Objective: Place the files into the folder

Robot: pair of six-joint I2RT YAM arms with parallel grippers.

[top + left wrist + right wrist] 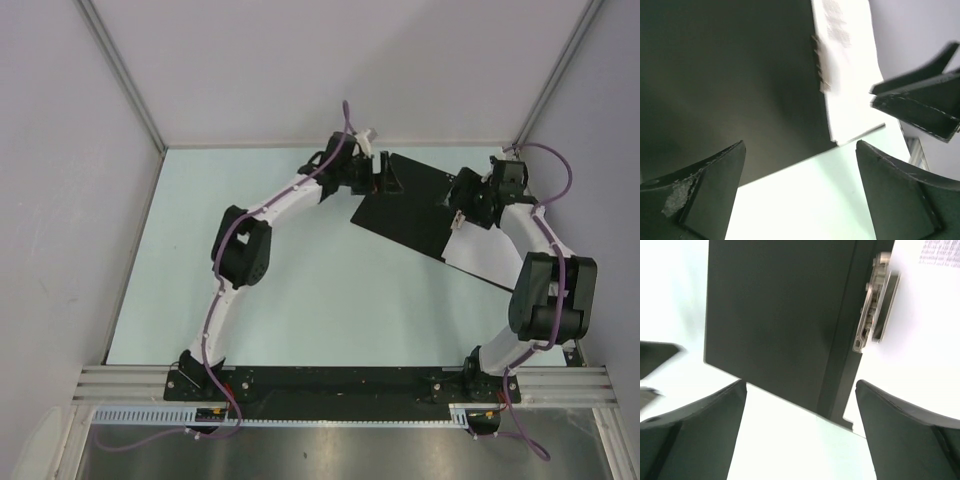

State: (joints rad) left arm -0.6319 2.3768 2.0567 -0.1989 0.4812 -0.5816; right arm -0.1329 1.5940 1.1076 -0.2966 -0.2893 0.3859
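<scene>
**Pale green table, folder lying open at the far right**

Pale green table is carrying the folder, which is lying open and flat toward the far right corner, its black inside facing up. The files are lying as a white layer over the folder's right half and reaching toward the near right. How many sheets are stacked there cannot be told. In the right wrist view a patch of fine black text is showing at one sheet's corner. A metal clip is sitting at the sheet's edge, just beside the fold of the folder.

The left gripper is hovering over the folder's far left edge, its jaws standing wide apart and gripping nothing. The right gripper is hovering where the black panel and the white paper are meeting, its jaws likewise spread wide with nothing between them. Both arms are bending inward from their bases at the near edge. White walls are closing in the table on three sides.
</scene>
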